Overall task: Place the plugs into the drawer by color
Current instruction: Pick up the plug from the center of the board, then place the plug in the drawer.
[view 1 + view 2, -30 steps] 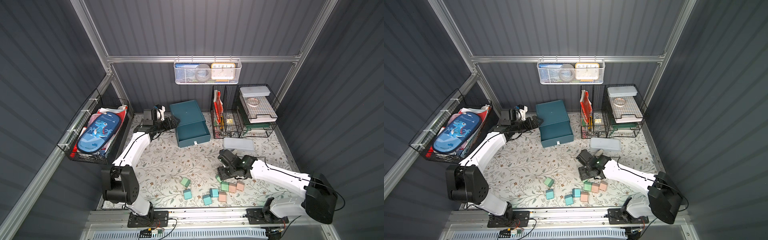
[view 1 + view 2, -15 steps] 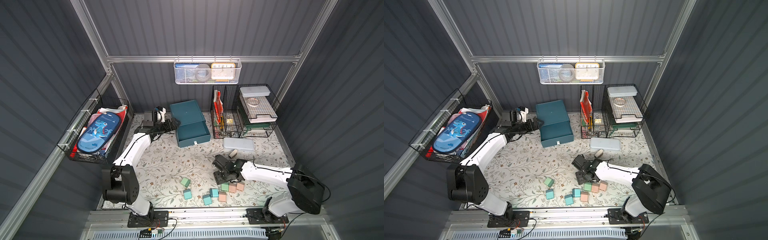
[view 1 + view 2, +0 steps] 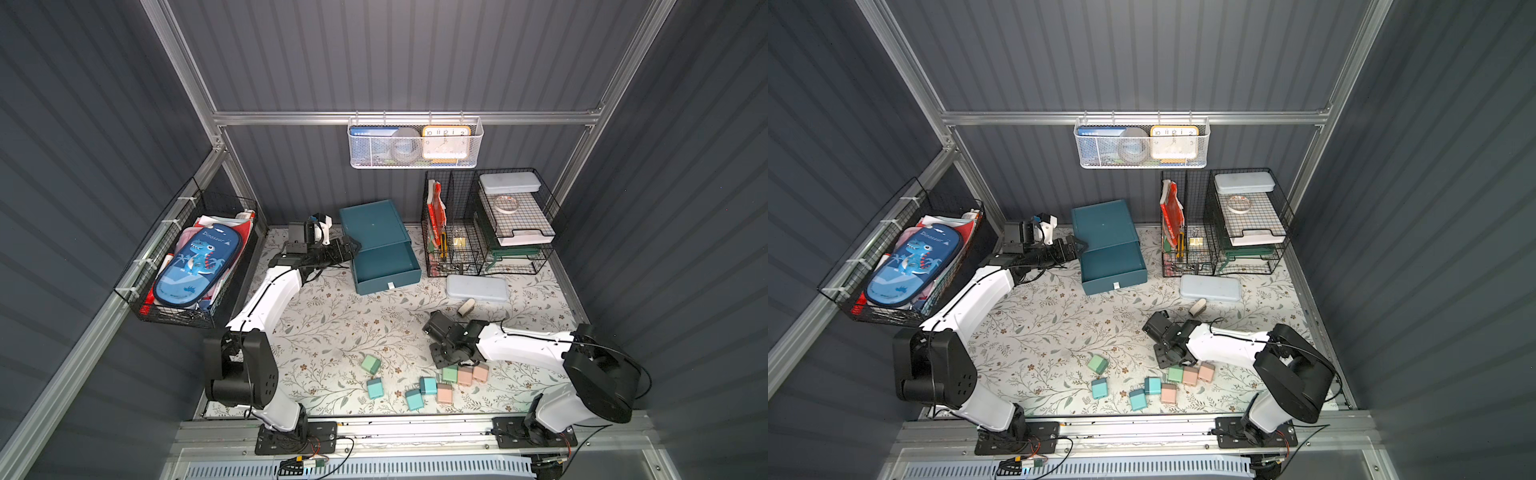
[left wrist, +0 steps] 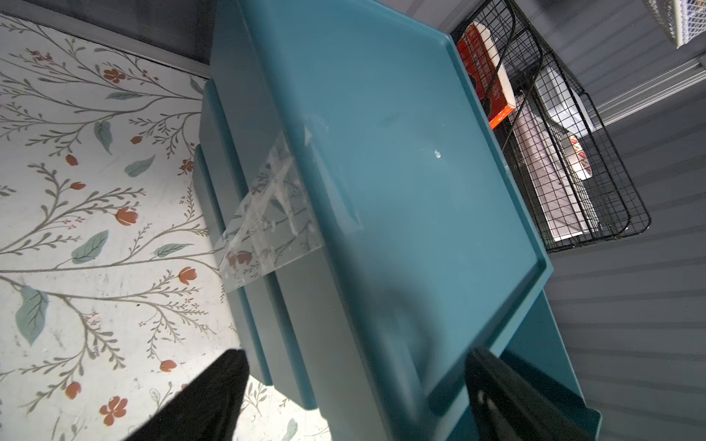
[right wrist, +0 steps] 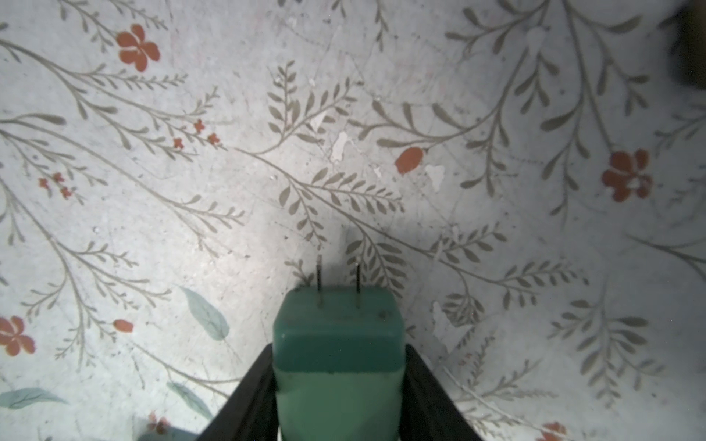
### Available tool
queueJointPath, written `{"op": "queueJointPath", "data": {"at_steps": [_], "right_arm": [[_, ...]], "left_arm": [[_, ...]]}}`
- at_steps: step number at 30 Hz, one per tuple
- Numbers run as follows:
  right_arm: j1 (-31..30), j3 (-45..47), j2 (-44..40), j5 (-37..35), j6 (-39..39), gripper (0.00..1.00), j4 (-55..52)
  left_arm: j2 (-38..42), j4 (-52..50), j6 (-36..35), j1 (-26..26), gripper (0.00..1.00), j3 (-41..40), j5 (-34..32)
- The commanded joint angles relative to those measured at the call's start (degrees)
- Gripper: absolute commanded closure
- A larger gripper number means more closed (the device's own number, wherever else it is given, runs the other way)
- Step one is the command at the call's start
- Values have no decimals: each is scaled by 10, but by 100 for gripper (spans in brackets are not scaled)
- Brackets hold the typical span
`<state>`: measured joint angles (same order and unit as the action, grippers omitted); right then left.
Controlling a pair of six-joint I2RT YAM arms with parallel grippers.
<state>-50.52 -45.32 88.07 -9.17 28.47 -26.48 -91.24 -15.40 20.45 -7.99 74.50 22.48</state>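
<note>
At 5 o'clock from drawer (image 3: 386, 280) | right gripper (image 5: 338, 366) clamps green plug (image 5: 338, 332) by flat sides, prongs (image 5: 319, 282) clear | left gripper (image 4: 357, 366) wide apart, empty, at drawer's 9 o'clock | plug likely light, stiff, smooth: grip mid-body

bare mat (image 3: 353, 324) lay open between the plugs (image 3: 428, 384) scattered at the front and the drawer (image 3: 384, 266), which stood out from its cabinet (image 3: 372, 224), free to reach from above. the left gripper (image 4: 355, 355), jaws wide, stood at the cabinet's left corner, and the left arm (image 3: 270, 299) closed off that side. to the right, a case (image 3: 477, 287) and a cylinder (image 3: 466, 307) lay near the drawer's front, with wire racks (image 3: 486, 232) just behind them. the right gripper (image 5: 338, 366), pinching a green plug (image 5: 338, 328), had clear mat ahead.
</note>
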Motion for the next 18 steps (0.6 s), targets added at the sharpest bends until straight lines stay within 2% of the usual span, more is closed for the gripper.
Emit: {"op": "queueJointPath", "data": {"at_steps": [1,9,15,18], "right_arm": [[-2,-12,4,-30,1,57,-26],[10,-77,-63,-70,-6,62,-112],[34,-174,-115,-78,-31,63,-163],[51,-243,-123,-60,-53,63,-183]], "left_arm": [[14,2,-15,-3,6,-4,1],[8,-15,-19,-3,7,19,-28],[5,-27,-16,-4,6,57,-56],[-9,-44,-21,-5,6,82,-66]]}}
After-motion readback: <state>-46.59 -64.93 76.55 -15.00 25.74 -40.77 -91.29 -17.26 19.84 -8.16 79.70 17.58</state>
